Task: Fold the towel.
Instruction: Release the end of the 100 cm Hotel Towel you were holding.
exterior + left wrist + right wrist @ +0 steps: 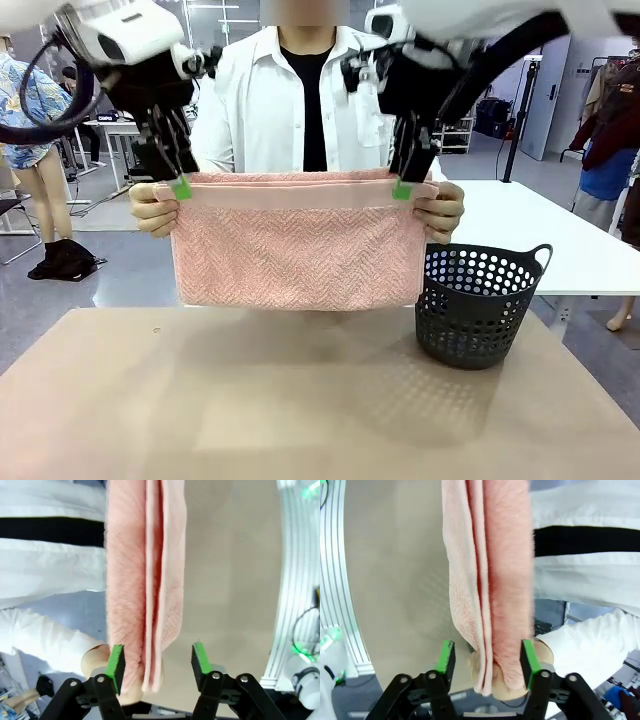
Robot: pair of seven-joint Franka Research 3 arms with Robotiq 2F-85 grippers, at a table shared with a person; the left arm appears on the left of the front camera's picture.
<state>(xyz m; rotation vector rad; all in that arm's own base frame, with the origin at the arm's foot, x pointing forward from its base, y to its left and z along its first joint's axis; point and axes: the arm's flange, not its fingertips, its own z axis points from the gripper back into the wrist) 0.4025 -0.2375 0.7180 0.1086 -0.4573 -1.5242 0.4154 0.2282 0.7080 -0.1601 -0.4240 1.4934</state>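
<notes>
The salmon-pink towel [300,250] hangs folded over in the air above the table, its plain band along the top. A person holds it by both top corners, with one hand [152,210] at the left and the other hand [443,212] at the right. My left gripper [181,188] stands at the top left corner and my right gripper [401,190] at the top right. In the left wrist view the left gripper [158,664] is open, the towel's layers [145,580] running between its green pads. The right gripper [488,662] is open too, straddling the towel's edge [490,580].
A dark perforated basket [475,305] stands on the tan table [250,400] at the right, just below the towel's right corner. The person in a white shirt stands close behind the towel. A white table lies farther off at the right.
</notes>
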